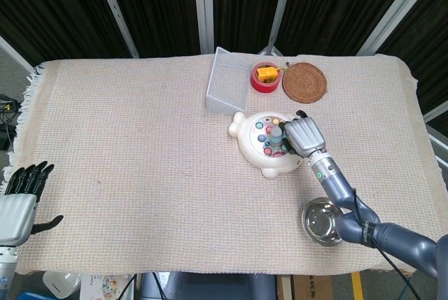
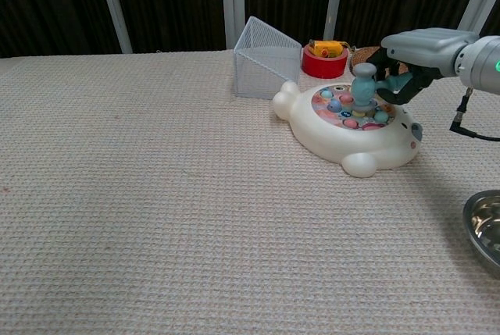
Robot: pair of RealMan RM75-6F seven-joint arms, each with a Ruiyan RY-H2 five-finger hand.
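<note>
gripping toy hammer (image 2: 364, 85) in fingers (image 2: 397, 81)

Table: my table (image 1: 126, 146), covered by a beige woven cloth (image 2: 141, 194).
On it: toy (image 1: 260, 147), wire basket (image 1: 225, 90), red cup (image 1: 265, 77), coaster (image 1: 304, 82), steel bowl (image 1: 323, 222).

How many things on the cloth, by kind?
Containers: 3 – wire basket, red tub, steel bowl
Toys: 2 – whack-a-mole toy, toy hammer held by right hand
Coasters: 1 – woven coaster
Total: 6
</note>
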